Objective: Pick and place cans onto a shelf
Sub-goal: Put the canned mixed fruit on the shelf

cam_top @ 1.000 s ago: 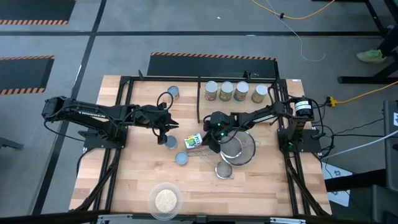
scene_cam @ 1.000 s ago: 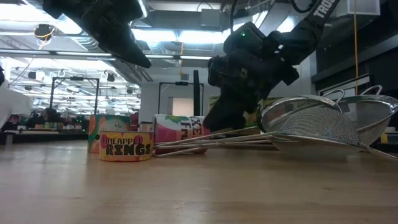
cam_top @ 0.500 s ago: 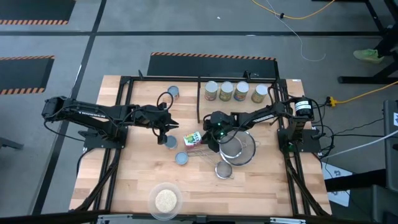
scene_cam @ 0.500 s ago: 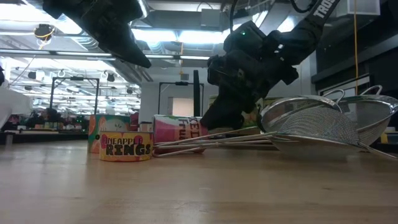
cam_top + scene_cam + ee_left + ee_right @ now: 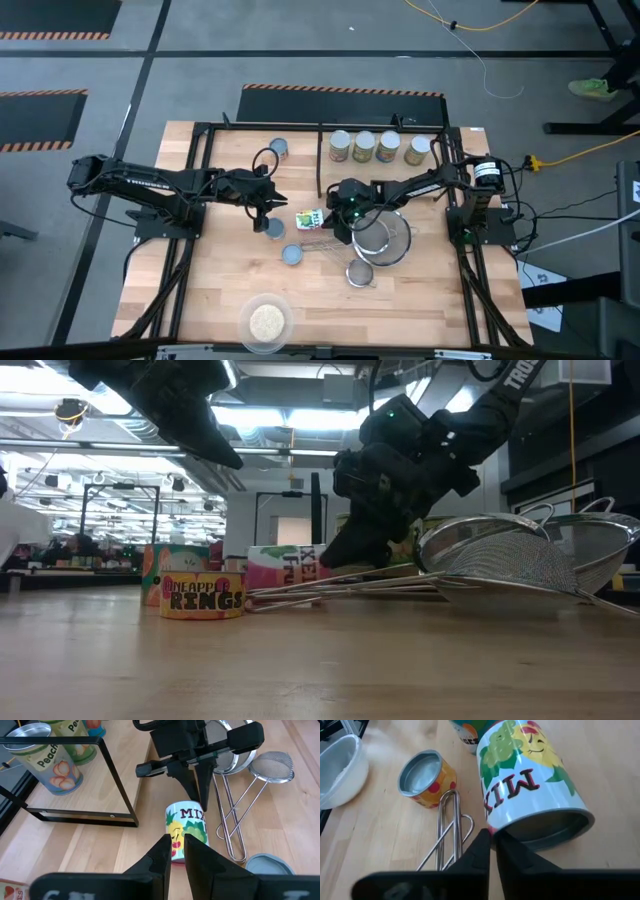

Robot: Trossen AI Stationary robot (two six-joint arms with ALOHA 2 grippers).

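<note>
At mid-table, the mixed-fruit can lies toppled touching the right end effector (fingers pressed together).

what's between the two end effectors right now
The lying mixed-fruit can, seen in the high view: left end effector on one side, right end effector at its other end.
</note>
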